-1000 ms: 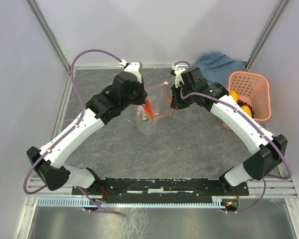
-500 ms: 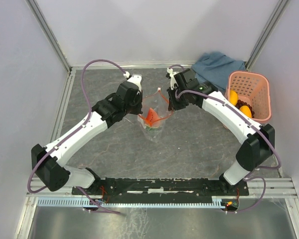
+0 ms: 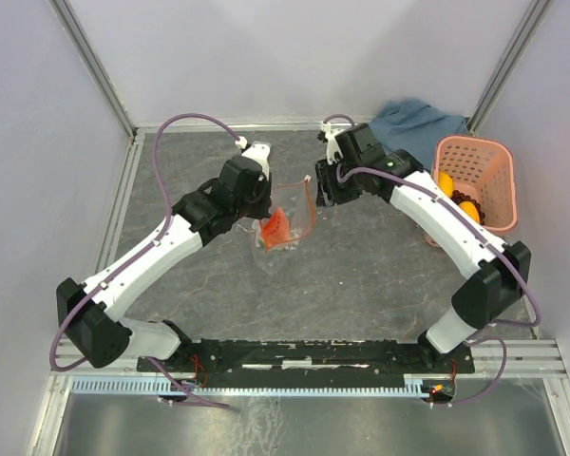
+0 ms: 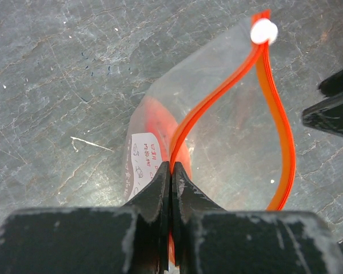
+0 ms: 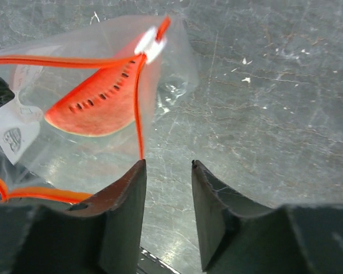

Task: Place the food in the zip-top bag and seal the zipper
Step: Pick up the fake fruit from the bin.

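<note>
At frame centre, the zip-top bag (image 3: 294,207) holds the watermelon wedge (image 5: 94,111). My left gripper (image 4: 171,168) pinches the zipper (image 4: 217,91); my right gripper (image 5: 166,168) is spread. The bag looks light, floppy and slippery, so grip the stiffer strip.

I count one zip-top bag (image 3: 287,214) holding one watermelon wedge (image 3: 276,229) well to the left of the one pink basket (image 3: 471,145), two orange fruits (image 3: 446,182) visible inside that basket, and one blue-grey cloth (image 3: 413,122) just beside it.

White sticker (image 4: 142,162) on zip-top bag (image 4: 234,131), print unreadable
</note>
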Controlling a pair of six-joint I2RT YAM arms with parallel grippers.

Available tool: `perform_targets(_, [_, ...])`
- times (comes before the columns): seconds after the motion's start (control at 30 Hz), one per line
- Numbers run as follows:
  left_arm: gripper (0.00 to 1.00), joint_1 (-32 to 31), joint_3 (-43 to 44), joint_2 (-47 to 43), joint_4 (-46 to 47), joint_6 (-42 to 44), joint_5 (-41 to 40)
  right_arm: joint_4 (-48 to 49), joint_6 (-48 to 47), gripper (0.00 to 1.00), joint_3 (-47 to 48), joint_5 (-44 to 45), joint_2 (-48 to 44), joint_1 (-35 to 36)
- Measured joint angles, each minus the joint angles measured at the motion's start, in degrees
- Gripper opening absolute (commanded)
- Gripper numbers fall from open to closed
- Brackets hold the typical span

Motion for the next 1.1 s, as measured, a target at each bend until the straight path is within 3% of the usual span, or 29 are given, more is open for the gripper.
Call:
perform_targets(0.23, [0.03,0.1,0.0,-0.1,-0.1,0.8,-0.1,-4.4,-3.0,0.59,1.2,6.8,-6.8,-5.4])
perform_targets(0.47, [0.03,0.8,0.0,-0.1,-0.1,0.8,-0.1,-5.2,-3.5,0.67,0.3,12.4,-11.4,-23.6])
perform_targets(0.83, [0.03,1.5,0.0,-0.1,-0.1,0.8,0.1,0.7,1.0,0.71,-4.3,10.9,-7.7,-40.8])
perform_targets(1.1, [0.03,2.6,0.0,-0.1,-0.1,0.8,0.2,4.1,3.0,0.79,-4.4,17.0,-1.1,-48.2])
